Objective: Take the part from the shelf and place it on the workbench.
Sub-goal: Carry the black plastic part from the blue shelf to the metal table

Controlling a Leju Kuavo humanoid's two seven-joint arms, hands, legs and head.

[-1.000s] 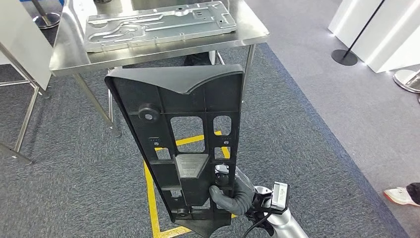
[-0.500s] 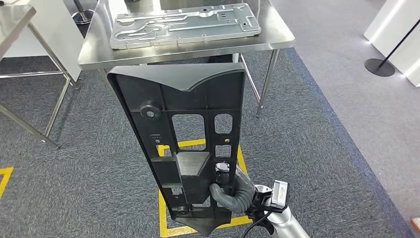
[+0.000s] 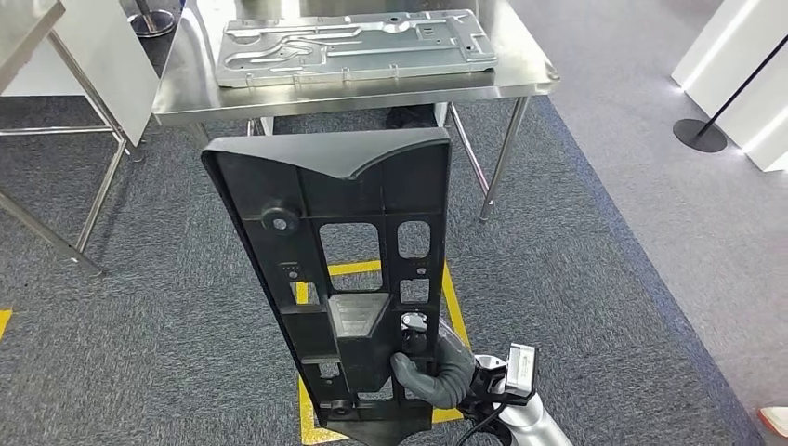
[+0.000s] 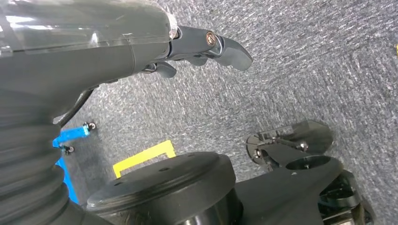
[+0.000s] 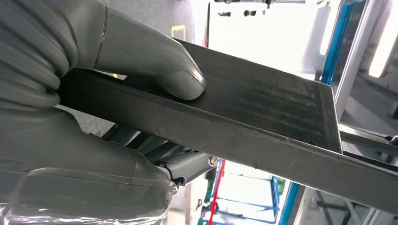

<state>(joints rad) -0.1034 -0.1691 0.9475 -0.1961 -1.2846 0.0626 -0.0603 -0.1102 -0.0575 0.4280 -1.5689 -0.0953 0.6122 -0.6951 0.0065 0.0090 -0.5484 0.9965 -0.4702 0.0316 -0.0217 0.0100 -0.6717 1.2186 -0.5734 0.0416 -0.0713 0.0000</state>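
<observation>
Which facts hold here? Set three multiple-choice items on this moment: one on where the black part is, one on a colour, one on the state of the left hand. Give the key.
1. Where is the black part?
A. Lying flat on the steel workbench
B. Held upright in the right hand, above the carpet
C. On the floor beside the yellow marking

2. What colour is the floor marking seen through the part's cut-outs?
A. Yellow
B. Red
C. White

3. What is the state of the left hand?
A. Gripping the part
B. Pressing on the metal plate
C. Holding nothing, above the carpet

Key: 1 B, the right hand grips the part near its lower end, short of the workbench. 2 A, yellow lines show through the openings. 3 C, the left wrist view shows its fingers over bare carpet with nothing in them.
</observation>
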